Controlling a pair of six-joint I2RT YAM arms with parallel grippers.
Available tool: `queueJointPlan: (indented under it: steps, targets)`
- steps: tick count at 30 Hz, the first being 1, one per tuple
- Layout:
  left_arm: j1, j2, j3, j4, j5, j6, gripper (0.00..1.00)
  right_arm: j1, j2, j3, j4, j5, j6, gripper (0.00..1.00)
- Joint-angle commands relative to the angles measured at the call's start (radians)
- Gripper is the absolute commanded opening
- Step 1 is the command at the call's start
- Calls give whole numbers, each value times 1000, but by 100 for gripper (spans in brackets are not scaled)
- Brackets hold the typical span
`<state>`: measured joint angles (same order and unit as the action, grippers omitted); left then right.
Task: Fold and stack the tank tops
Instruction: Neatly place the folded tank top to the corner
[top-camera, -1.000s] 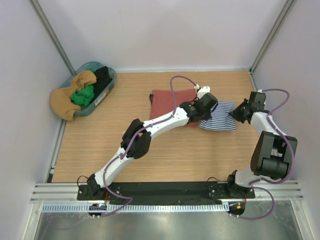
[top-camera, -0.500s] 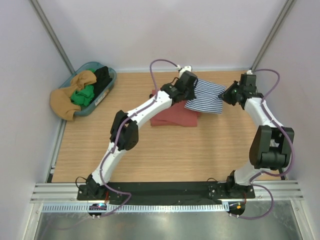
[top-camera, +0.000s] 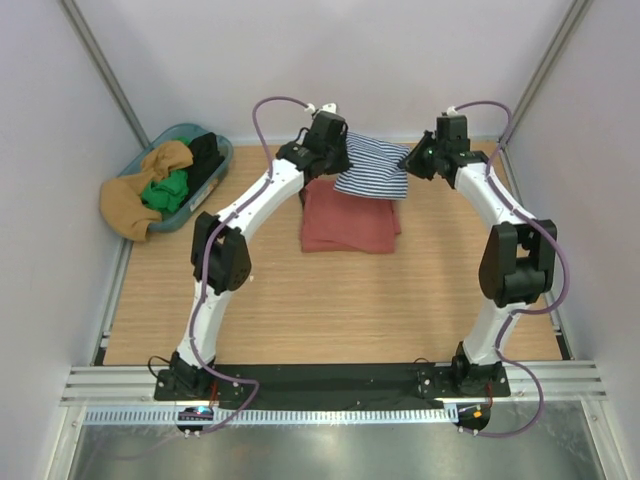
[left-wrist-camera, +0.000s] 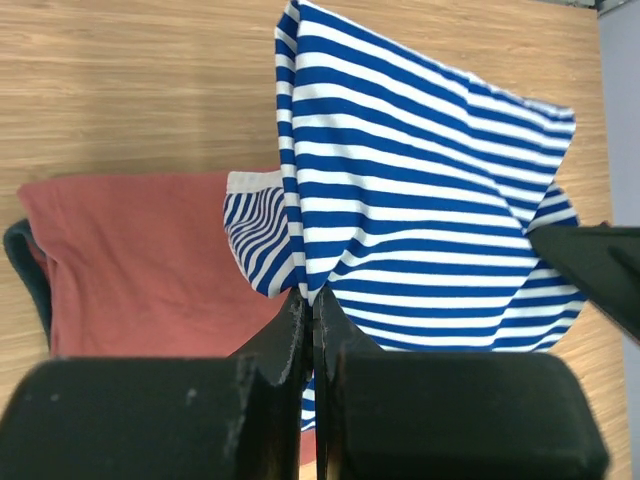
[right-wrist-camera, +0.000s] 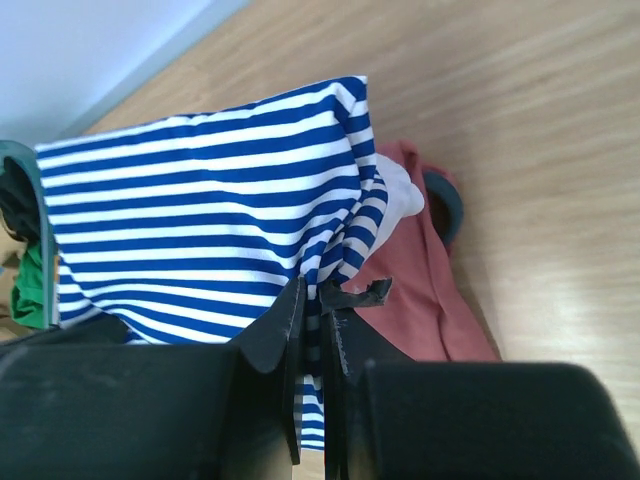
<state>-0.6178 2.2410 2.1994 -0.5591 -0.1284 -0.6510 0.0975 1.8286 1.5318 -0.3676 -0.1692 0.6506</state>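
Navy-striped top (top-camera: 372, 166) now above rust-red top (top-camera: 350, 225)

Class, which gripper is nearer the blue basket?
Left. The left gripper sits right of the basket; the right gripper is farther right. Both hold the striped tank top.

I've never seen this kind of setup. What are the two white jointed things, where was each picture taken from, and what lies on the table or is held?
Those are two robot arms, the left arm and right arm, bolted at the near edge of a table. The wide picture comes from a fixed camera above and behind them; the other two come from a camera on each wrist. The left gripper and right gripper are each shut on an edge of the striped tank top, holding it up over the far part of the rust-red tank top, which lies folded. At the far left, a teal basket holds other clothes.
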Motion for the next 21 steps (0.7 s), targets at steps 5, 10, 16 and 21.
queueJointPlan:
  steps: [5, 10, 16, 21]
  targets:
    - [84, -58, 22, -8, 72, 22, 0, 50, 104, 186, -27, -6, 7, 1]
    - [99, -110, -44, -10, 88, 20, 0, 97, 115, 188, -22, 5, 3, 1]
    - [112, -153, -142, 15, 84, 34, 0, 120, 104, 162, -16, 4, 0, 1]
    - [121, -127, -98, -10, 107, 34, 0, 122, 127, 212, -48, 7, -9, 1]
